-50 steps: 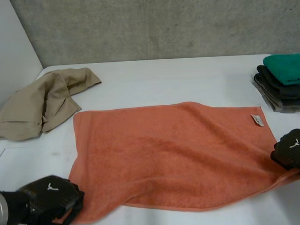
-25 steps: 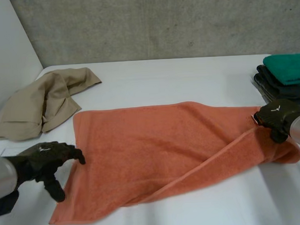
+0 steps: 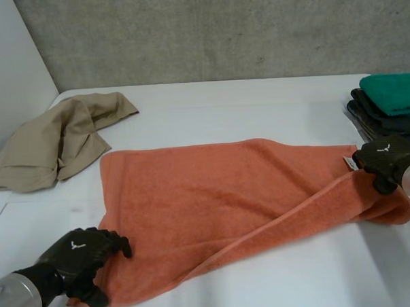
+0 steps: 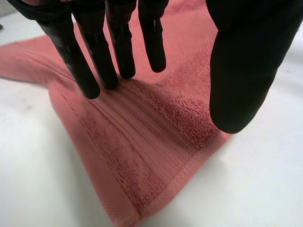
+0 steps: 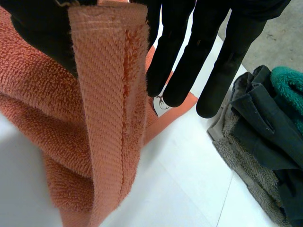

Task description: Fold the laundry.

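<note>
white surface (image 3: 257, 103), grey concrete wall (image 3: 220, 30) behind | orange towel (image 3: 214, 201) spread mid-frame | left hand (image 3: 77, 254) fingers straight, spread on lower-left corner | right hand (image 3: 384, 160) pinches raised right corner | beige cloth (image 3: 55, 139) upper left | folded stack (image 3: 390, 108) right edge

Orange towel (image 3: 220, 193): fuzzy terry cloth, ribbed woven hem. Table (image 3: 257, 103): smooth matt white.
</note>
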{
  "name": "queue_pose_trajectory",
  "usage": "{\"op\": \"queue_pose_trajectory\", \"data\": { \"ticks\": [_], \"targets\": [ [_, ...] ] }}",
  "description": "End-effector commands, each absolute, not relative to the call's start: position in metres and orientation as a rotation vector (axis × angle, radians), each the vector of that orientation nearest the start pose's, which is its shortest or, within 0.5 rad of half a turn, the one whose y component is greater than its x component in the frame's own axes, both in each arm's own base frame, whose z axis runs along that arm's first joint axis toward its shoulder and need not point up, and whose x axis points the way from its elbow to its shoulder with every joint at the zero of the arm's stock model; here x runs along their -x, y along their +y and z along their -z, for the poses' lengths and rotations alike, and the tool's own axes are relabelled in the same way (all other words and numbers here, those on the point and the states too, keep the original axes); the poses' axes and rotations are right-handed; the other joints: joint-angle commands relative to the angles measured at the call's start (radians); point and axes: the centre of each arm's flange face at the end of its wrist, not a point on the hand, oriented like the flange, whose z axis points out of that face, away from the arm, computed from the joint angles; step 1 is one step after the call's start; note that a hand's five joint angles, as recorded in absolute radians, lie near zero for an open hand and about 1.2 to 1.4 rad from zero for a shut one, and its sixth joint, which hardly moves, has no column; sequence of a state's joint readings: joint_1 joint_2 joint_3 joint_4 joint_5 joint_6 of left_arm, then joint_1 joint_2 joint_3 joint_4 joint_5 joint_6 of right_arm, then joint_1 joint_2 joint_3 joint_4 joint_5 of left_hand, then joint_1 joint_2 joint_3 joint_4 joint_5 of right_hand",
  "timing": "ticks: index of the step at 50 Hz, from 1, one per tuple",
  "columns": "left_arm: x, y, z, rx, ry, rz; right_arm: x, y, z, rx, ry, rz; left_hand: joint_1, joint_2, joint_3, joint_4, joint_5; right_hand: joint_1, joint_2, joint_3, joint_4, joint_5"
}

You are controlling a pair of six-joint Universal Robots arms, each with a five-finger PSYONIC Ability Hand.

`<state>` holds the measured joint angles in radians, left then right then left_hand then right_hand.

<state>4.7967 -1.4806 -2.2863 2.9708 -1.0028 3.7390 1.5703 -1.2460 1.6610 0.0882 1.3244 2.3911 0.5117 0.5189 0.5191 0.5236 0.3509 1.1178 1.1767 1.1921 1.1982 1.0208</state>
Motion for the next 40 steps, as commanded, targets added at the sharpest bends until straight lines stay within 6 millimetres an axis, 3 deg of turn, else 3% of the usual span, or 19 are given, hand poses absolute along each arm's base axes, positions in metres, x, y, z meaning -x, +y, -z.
{"op": "queue_pose_trajectory", "data": {
  "ticks": [1,3,5,6,7,8,16,22,25,28,35,39,40],
  "targets": [
    [0.167,-0.159,-0.141,-1.199,2.809,1.340,-0.150,-0.312,-0.179,1.222,2.573,1.713,0.110,0.103,0.102,0.098,0.096,0.278,0.220,0.204,0.198,0.201],
    [0.166,-0.160,-0.138,-1.219,2.781,1.328,-0.149,-0.312,-0.178,1.221,2.575,1.711,0.136,0.129,0.129,0.124,0.122,0.278,0.220,0.204,0.198,0.201],
    [0.166,-0.163,-0.137,-1.230,2.750,1.347,-0.148,-0.312,-0.178,1.216,2.578,1.714,0.349,0.342,0.342,0.338,0.336,0.278,0.220,0.204,0.198,0.201],
    [0.165,-0.164,-0.136,-1.228,2.740,1.355,-0.148,-0.312,-0.179,1.216,2.578,1.714,0.475,0.468,0.468,0.464,0.462,0.278,0.220,0.204,0.198,0.201],
    [0.165,-0.167,-0.136,-1.222,2.718,1.381,-0.148,-0.311,-0.180,1.222,2.578,1.717,0.796,0.789,0.789,0.785,0.783,0.278,0.220,0.204,0.198,0.201],
    [0.164,-0.169,-0.136,-1.217,2.706,1.394,-0.148,-0.311,-0.180,1.222,2.578,1.717,0.884,0.876,0.876,0.872,0.870,0.278,0.220,0.204,0.198,0.201],
    [0.163,-0.169,-0.152,-1.204,2.668,1.455,-0.145,-0.289,-0.198,1.329,2.602,1.668,0.885,0.877,0.877,0.873,0.871,0.278,0.220,0.204,0.198,0.201],
    [0.165,-0.156,-0.178,-1.217,2.737,1.441,-0.130,-0.254,-0.198,1.737,2.634,1.351,0.885,0.877,0.877,0.873,0.871,0.278,0.220,0.204,0.198,0.201],
    [0.166,-0.150,-0.185,-1.256,2.771,1.400,-0.127,-0.240,-0.195,1.844,2.605,1.220,0.885,0.877,0.877,0.873,0.871,0.278,0.220,0.204,0.198,0.201],
    [0.165,-0.148,-0.189,-1.337,2.745,1.341,-0.126,-0.236,-0.196,1.841,2.597,1.181,0.885,0.877,0.877,0.873,0.871,0.278,0.220,0.204,0.198,0.201],
    [0.164,-0.167,-0.185,-1.469,2.664,1.330,-0.139,-0.247,-0.198,1.781,2.489,1.293,0.885,0.877,0.877,0.873,0.871,0.278,0.220,0.204,0.198,0.201],
    [0.174,-0.192,-0.176,-1.565,2.574,1.360,-0.152,-0.271,-0.197,1.618,2.493,1.415,0.885,0.877,0.877,0.873,0.871,0.278,0.220,0.204,0.198,0.201],
    [0.176,-0.198,-0.174,-1.572,2.551,1.368,-0.154,-0.286,-0.197,1.529,2.517,1.493,0.885,0.877,0.877,0.873,0.871,0.278,0.220,0.204,0.198,0.201]
  ]
}}
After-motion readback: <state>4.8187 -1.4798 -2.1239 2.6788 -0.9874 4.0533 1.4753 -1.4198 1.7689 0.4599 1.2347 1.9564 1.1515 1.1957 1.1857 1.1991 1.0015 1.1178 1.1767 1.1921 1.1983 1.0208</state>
